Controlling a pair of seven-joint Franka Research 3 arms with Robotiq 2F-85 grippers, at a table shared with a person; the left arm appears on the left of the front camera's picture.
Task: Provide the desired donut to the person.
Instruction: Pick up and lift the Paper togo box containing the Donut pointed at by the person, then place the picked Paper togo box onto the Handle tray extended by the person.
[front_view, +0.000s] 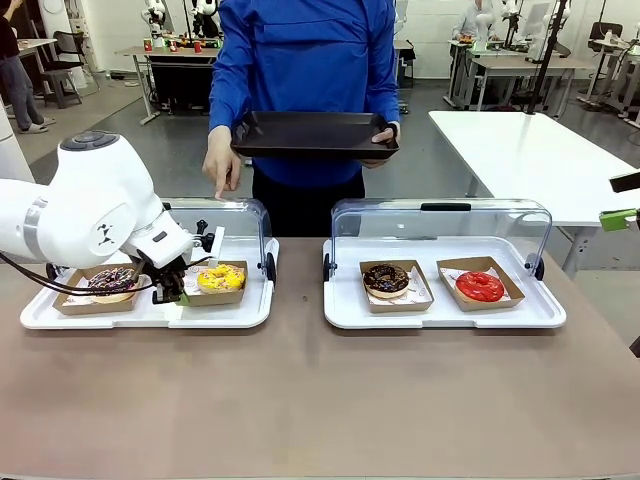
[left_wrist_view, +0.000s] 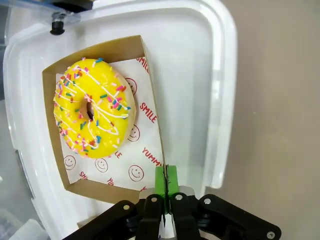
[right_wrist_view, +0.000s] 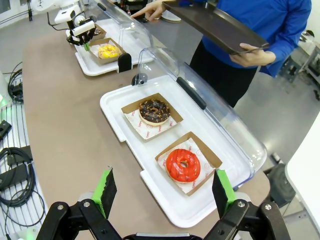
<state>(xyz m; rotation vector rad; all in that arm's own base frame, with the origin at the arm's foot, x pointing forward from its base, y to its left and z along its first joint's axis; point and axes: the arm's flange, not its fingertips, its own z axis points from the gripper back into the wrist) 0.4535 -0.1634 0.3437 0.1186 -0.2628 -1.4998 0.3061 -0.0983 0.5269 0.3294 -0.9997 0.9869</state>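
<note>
At the left of the front view, a white tray (front_view: 40, 318) on the table (front_view: 300, 400) carries a dark sprinkled donut (front_view: 111, 282) and, to its right, the yellow donut (front_view: 220, 277) in a cardboard box (front_view: 226, 297). Between the two, the left gripper (front_view: 170, 292) reaches down to the box's near left edge. In the left wrist view its green pads (left_wrist_view: 160, 177) are pressed together on the box's thin side wall, lower middle of the frame, with the yellow donut lying in the box up and to the left. The box sits flat in the tray.

Up in the middle, the person (front_view: 305, 60) points a hand (front_view: 222, 168) down at that tray's raised clear lid (front_view: 245, 215) and holds a dark tray (front_view: 313, 135) level with the other hand (front_view: 384, 136).

Right of centre, a second white tray (front_view: 345, 312) holds a chocolate donut (front_view: 386, 280) and a red donut (front_view: 480, 286), each boxed. At the right edge, a green pad of the right gripper (right_wrist_view: 163, 189) shows above the table; in the right wrist view its fingers stand wide apart, holding nothing, above the red donut's end.
</note>
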